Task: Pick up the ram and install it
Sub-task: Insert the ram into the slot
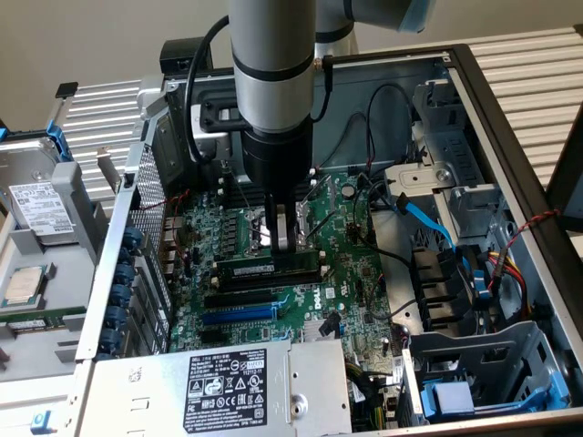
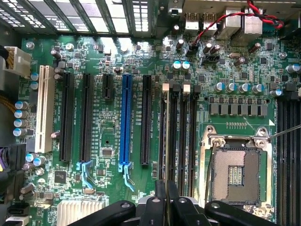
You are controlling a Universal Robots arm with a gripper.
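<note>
Centre frame: claw (image 1: pixel 282 244) pinched narrow on the top edge of the ram (image 1: pixel 244 270). We judge the ram light, stiff and fragile. Best held by the long edges at mid-length, off the chips.

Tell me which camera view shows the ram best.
The exterior view: the ram lies broadside, green board and white label visible along its length, just under the gripper. The wrist view shows the ram edge-on, a thin strip among the black memory slots.
</note>
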